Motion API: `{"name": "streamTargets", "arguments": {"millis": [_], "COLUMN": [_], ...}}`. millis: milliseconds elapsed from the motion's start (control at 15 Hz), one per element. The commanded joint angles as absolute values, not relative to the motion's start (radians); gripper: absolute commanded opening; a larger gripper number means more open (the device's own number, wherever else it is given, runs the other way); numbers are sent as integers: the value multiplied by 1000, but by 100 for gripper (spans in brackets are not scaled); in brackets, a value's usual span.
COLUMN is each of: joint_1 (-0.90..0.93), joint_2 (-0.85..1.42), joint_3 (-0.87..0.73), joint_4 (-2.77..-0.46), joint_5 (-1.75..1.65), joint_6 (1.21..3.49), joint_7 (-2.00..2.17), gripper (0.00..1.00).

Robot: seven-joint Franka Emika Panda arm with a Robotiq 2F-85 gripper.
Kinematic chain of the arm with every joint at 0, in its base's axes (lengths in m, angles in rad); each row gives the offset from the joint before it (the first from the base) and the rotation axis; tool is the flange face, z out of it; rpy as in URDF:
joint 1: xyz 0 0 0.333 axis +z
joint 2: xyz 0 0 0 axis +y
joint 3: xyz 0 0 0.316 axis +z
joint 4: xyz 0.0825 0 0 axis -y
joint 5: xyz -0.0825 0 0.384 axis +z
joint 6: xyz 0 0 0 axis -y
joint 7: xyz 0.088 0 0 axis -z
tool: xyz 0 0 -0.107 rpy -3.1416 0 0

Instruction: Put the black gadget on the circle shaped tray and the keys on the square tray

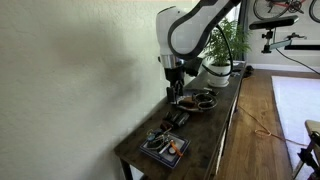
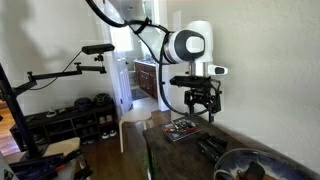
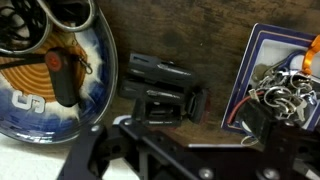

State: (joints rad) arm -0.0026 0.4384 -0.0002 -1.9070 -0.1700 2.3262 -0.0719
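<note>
Your fingers (image 1: 175, 97): spread wide, empty | black gadget (image 3: 160, 88): on counter (image 3: 170, 30) between circle shaped tray (image 3: 102, 80) and square tray (image 3: 252, 60) | keys (image 3: 283, 98): in square tray

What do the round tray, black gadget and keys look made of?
The round tray looks like glazed ceramic: glossy blue surface, brown centre. The black gadget is probably plastic: matte moulded casing. The keys are metal: silvery glints.

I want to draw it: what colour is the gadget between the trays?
The gadget is black; the wrist view shows it best.
</note>
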Motion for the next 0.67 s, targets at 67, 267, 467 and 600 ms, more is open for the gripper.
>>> {"name": "streamTargets", "arguments": {"millis": [67,267,467,600], "joint_1": [16,27,32,35], "joint_2": [510,545,573,592], "joint_3": [-17,-29,-36,-40], "joint_4": [-1835,-1811,-1797,-1784], "joint_5": [-175,-187,-190,-191], "joint_6": [2347,2363,2387,2399], "joint_7": [-22,20,44,53], "gripper": [100,100,100,100]}}
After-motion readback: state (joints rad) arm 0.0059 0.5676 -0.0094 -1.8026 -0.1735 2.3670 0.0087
